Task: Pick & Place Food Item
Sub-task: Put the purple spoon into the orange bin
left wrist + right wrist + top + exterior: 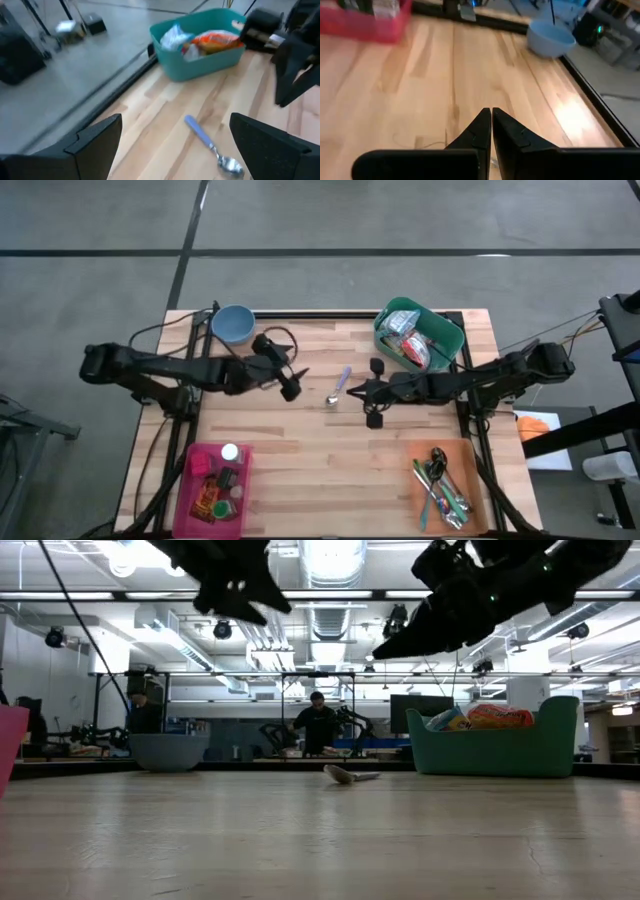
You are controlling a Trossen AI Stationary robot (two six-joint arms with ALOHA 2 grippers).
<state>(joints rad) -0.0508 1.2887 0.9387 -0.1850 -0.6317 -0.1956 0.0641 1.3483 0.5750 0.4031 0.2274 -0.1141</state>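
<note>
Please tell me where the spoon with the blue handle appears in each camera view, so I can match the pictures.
High view: spoon at table centre, between both grippers.
Low view: spoon lies mid-picture, left of the green bin.
Left wrist view: spoon lies ahead, nearer than the bin.
Right wrist view: not visible.
Shared landmark: the green bin.

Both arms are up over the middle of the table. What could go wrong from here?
1. The left tool and right tool face each other above the spoon; if both advance, they may collide.
2. The right tool is shut and holds nothing, so it must open before any pick from the green bin.
3. A low sweep could knock the spoon.
</note>
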